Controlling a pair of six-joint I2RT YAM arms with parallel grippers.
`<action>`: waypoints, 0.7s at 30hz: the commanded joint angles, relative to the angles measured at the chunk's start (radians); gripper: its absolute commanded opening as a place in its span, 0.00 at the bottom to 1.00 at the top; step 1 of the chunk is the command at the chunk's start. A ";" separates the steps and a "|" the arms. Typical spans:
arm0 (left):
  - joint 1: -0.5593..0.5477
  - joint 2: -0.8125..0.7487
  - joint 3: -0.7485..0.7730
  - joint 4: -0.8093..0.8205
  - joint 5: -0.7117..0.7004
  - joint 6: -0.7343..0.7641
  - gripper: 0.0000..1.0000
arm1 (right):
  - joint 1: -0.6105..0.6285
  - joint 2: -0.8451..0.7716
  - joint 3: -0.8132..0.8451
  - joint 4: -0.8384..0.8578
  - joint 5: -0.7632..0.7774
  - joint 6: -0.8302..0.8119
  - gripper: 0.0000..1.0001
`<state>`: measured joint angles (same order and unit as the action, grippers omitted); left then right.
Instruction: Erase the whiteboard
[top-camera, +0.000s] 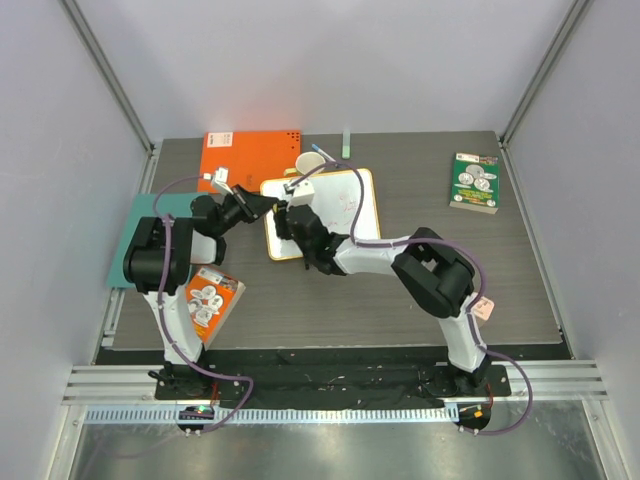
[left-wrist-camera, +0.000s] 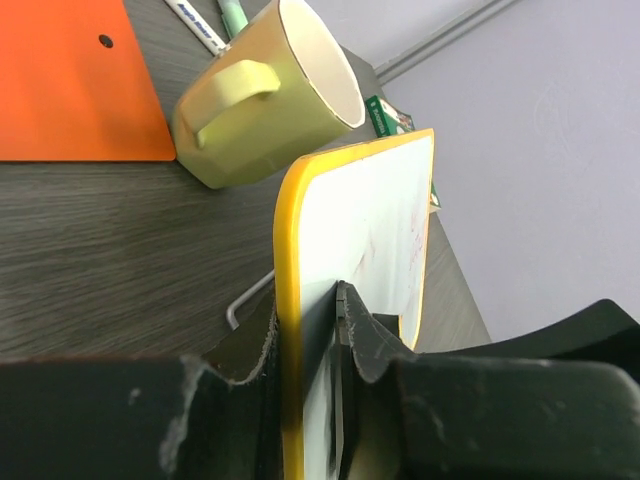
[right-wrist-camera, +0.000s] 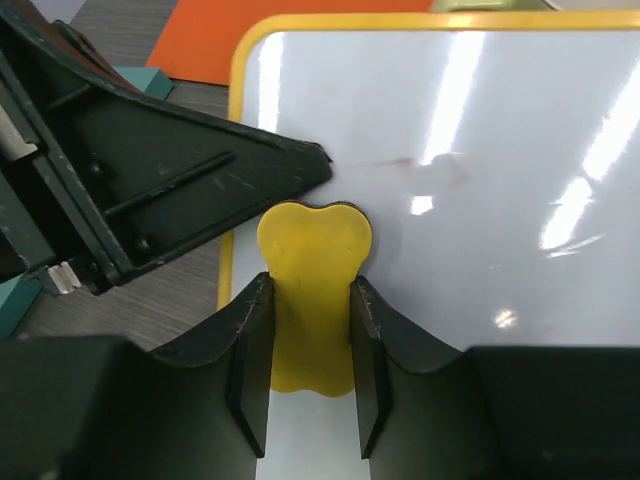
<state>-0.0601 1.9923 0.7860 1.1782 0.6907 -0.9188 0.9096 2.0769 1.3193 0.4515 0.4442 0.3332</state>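
Observation:
The whiteboard (top-camera: 345, 205), white with a yellow-orange rim, is held tilted over the middle of the table. My left gripper (top-camera: 262, 207) is shut on its left edge; in the left wrist view its jaws pinch the rim (left-wrist-camera: 288, 300). My right gripper (top-camera: 291, 222) is shut on a small yellow eraser (right-wrist-camera: 312, 290) and presses it on the board near the left edge. The board (right-wrist-camera: 480, 150) carries faint reddish smears near the eraser and toward its far side (left-wrist-camera: 400, 230).
A pale yellow-green mug (top-camera: 310, 164) stands just behind the board. An orange notebook (top-camera: 248, 158) lies at the back left, a teal sheet (top-camera: 150, 225) at the left, markers (top-camera: 346, 142) at the back, a green box (top-camera: 474, 182) at the right, an orange card pack (top-camera: 212, 300) near the left arm.

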 joint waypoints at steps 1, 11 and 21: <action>-0.014 -0.032 0.019 -0.034 -0.045 0.208 0.00 | -0.095 0.029 -0.182 -0.208 -0.012 0.073 0.01; -0.067 -0.128 -0.011 -0.182 -0.172 0.414 0.00 | -0.156 -0.032 -0.327 -0.231 0.191 0.078 0.01; -0.095 -0.139 -0.017 -0.195 -0.215 0.442 0.00 | -0.068 0.002 -0.353 -0.180 0.137 0.046 0.01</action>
<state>-0.1421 1.8870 0.7864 1.0088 0.5491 -0.7208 0.8070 1.9320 1.0508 0.5587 0.6197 0.4049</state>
